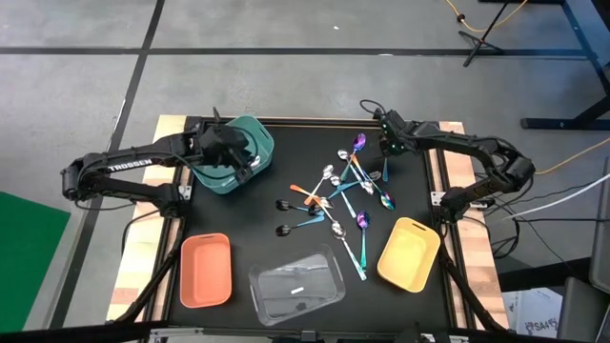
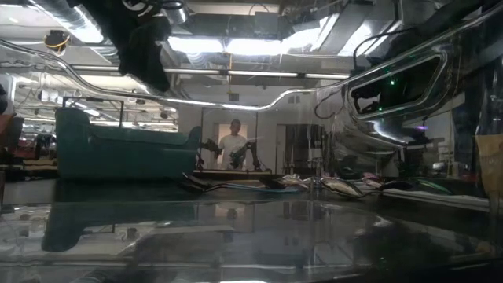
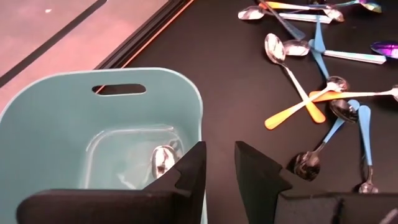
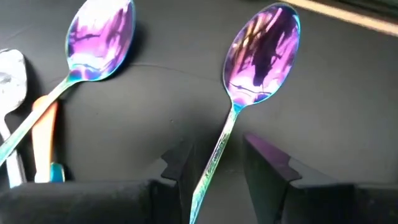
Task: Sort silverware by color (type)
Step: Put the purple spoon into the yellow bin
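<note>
Left arm reaches in from the table's left edge toward the far left; left gripper (image 3: 217, 165) fingers slightly parted, nothing between them. Right arm bends in from the right edge; right gripper (image 4: 214, 165) near the far edge, fingers apart.

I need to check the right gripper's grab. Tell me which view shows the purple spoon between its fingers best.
The right wrist view: the purple spoon fills the picture, its handle running between the right gripper fingers. The high view shows it tiny; the low and left wrist views don't show it clearly.
</note>
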{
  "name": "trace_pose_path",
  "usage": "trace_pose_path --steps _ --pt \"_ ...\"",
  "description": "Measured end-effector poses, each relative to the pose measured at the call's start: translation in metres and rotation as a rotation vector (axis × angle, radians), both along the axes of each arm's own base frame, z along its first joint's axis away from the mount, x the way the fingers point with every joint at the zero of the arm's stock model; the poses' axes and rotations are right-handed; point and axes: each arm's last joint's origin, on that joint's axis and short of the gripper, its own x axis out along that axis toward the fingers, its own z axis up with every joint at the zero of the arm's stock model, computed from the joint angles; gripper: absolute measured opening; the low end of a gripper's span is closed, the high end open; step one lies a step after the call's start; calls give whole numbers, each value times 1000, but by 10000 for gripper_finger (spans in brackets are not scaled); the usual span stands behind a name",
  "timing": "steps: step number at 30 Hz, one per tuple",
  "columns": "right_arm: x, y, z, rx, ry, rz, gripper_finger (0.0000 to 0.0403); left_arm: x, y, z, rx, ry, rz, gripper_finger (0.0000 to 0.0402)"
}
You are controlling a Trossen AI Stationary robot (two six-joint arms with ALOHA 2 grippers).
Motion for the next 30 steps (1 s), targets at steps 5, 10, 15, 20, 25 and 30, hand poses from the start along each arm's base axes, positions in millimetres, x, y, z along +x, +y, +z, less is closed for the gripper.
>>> trace_pose_path --steps 5,10,15,20,25,30 --pt "-2 2 -6 -3 -3 -21 117 1 -1 1 3 -8 -6 78" --pt "-2 1 -7 -6 -4 -22 117 1 -1 1 3 -8 -6 78" --pt "0 -1 -20 34 36 -22 117 1 -1 1 3 -8 -6 78" --pt "3 -4 -34 57 71 -28 117 1 -1 1 3 -8 -6 78" --pt "5 -6 -38 64 82 -28 117 1 -1 1 3 -8 -5 78" --pt "5 -6 -39 64 82 -28 114 1 -1 1 3 -8 -5 78"
